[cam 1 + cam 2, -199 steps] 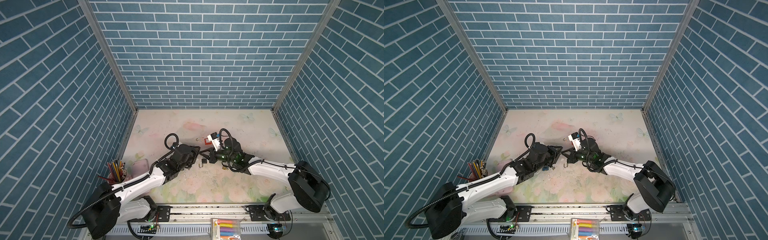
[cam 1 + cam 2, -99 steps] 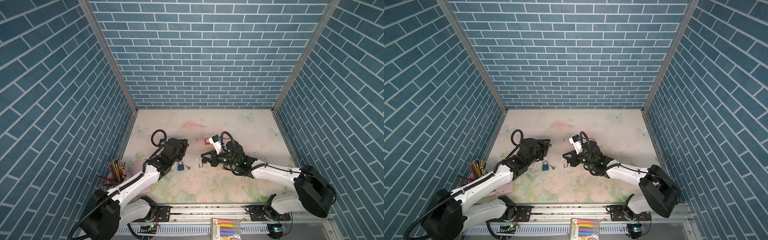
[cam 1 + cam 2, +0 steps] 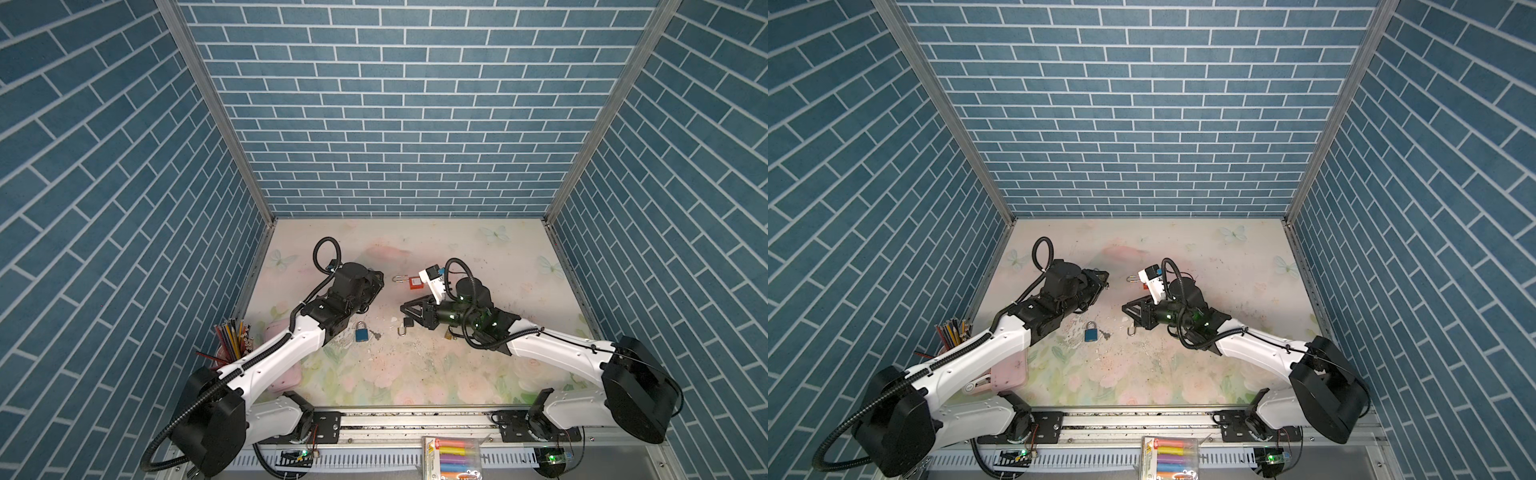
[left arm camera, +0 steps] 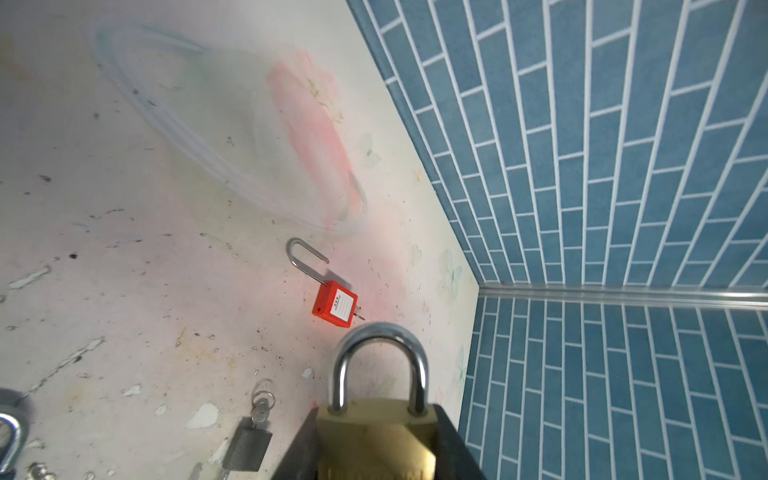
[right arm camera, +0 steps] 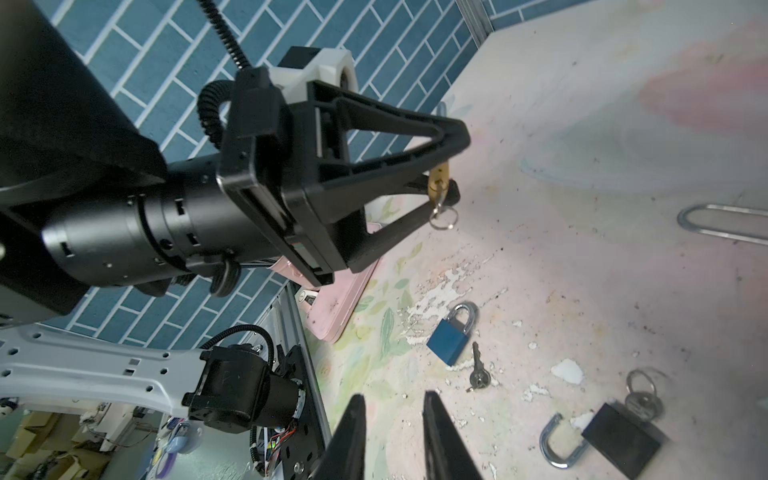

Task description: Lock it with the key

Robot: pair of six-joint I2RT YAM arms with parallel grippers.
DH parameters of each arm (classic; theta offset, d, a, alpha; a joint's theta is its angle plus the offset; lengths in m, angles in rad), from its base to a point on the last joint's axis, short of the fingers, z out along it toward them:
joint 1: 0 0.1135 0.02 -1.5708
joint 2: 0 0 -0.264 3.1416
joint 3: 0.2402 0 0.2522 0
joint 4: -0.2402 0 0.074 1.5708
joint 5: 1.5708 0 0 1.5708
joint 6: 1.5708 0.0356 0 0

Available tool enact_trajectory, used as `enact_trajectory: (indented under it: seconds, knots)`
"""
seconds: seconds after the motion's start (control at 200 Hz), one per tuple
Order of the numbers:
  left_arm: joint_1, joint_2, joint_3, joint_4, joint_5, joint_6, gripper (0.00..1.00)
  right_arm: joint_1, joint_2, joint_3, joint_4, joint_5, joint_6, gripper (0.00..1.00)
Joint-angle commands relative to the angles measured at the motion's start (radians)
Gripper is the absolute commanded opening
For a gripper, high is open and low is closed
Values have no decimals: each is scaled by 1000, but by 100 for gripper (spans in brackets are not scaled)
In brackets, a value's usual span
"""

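While the left gripper (image 3: 377, 279), left of centre in a top view, clamps the brass padlock (image 4: 376, 440) (shackle shut), the right gripper (image 5: 393, 399) hangs slightly parted, empty.

- A worn floral table (image 3: 457, 257) showed flaking paint near its middle.
- A blue padlock (image 3: 361, 333) lay flat, a small key (image 5: 476, 368) just beside it.
- A red padlock (image 3: 414, 282) and a black padlock (image 5: 621, 436) lay with their shackles open.
- A pink case (image 3: 1009, 370) sat near the left edge.
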State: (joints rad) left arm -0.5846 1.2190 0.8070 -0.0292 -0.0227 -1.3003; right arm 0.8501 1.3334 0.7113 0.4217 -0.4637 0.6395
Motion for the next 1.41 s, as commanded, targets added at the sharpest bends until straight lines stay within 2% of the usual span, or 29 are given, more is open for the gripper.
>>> enact_trajectory:
  seconds: [0.0, 0.185, 0.405, 0.785, 1.4]
  knots:
    - [-19, 18, 43, -62, 54, 107, 0, -8, -33, 28, 36, 27, 21, 31]
    - [-44, 40, 91, -110, 88, 89, 0, -8, 0, 42, 53, 34, -27, 37]
    - [-49, 60, 120, -173, 150, 46, 0, -8, 34, 42, 97, 96, -74, 38]
    - [-50, 57, 63, -122, 213, -67, 0, -8, 118, 59, 110, 85, -66, 30]
    - [-51, 60, 44, -80, 230, -118, 0, -8, 183, 83, 125, 60, -61, 23]
